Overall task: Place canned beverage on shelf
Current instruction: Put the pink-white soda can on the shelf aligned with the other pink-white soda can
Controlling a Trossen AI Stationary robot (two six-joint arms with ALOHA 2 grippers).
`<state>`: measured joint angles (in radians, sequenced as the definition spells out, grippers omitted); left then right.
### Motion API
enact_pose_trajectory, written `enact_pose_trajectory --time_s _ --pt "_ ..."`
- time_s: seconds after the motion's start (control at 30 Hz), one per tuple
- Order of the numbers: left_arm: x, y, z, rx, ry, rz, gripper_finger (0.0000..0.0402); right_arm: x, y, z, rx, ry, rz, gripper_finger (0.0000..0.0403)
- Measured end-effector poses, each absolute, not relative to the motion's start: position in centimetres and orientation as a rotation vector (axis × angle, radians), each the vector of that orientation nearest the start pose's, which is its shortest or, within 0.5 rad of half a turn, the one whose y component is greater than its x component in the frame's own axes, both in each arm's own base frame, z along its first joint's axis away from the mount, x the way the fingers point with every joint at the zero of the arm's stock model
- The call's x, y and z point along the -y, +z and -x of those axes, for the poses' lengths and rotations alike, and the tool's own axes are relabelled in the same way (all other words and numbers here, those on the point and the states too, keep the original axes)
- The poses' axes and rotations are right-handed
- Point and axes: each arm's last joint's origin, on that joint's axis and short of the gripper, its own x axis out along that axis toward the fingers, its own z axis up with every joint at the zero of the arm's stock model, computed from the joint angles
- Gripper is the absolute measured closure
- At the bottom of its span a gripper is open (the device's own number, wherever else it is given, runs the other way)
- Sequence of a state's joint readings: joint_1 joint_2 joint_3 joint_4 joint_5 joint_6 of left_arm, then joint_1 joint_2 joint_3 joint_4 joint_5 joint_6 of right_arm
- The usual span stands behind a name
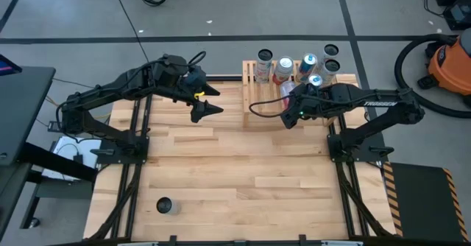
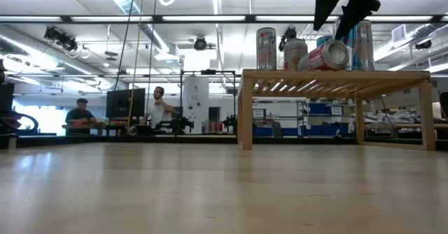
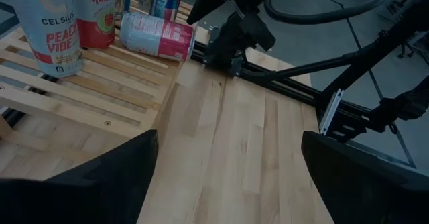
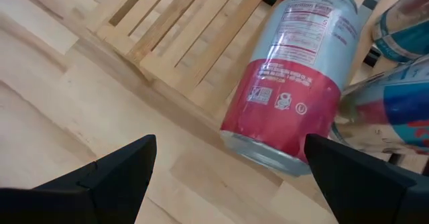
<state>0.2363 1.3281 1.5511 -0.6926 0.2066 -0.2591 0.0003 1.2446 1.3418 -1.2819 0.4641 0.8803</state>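
The canned beverage [image 4: 295, 96], a silver and red can, lies tipped on its side on the shelf [image 4: 174, 36], near the shelf's edge, and the right claw [image 4: 228, 177] hangs just over it with its two dark fingers spread wide to either side, holding nothing. Seen from above, the right claw [image 1: 292, 116] sits over the right part of the shelf [image 1: 254, 102], its arm reaching in from the worktop's right side. In the low view the fallen can [image 2: 325, 55] rests on the slatted top, its round end facing the camera, and the right claw [image 2: 343, 13] is just above it, not touching. Behind and beside the lying can stand several upright cans: a tall pale one [image 3: 47, 26] with a red and white one [image 3: 100, 13] next to it, and blue-topped ones [image 1: 309, 60] toward the back of the shelf. The left claw [image 1: 208, 99] hovers over the bare light-wood worktop [image 1: 221, 172] just left of the shelf, its fingers also parted and empty. A small dark round object [image 1: 165, 205] sits alone near the worktop's front left, well apart from everything else. Beyond the worktop, two people [image 2: 119, 111] are at a bench far across the room.
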Motion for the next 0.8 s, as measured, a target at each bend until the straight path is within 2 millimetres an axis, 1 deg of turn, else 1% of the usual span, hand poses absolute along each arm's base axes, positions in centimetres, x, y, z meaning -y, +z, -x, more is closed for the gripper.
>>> enact_pose_trajectory --time_s 0.23,0.5,0.8 --pt "-5.7 42.9 -26.2 -0.452 0.092 0.371 0.0033 1.8 34.9 -21.0 -0.881 -0.903 -0.483 0.0013" --pt "-5.7 42.9 -26.2 -0.453 0.091 0.368 0.0033 2.0 34.1 -22.4 -0.919 -0.894 -0.462 0.0013" --pt "-5.7 42.9 -26.2 -0.452 0.090 0.364 0.0033 2.0 34.0 -22.9 -0.899 -0.879 -0.489 0.0013"
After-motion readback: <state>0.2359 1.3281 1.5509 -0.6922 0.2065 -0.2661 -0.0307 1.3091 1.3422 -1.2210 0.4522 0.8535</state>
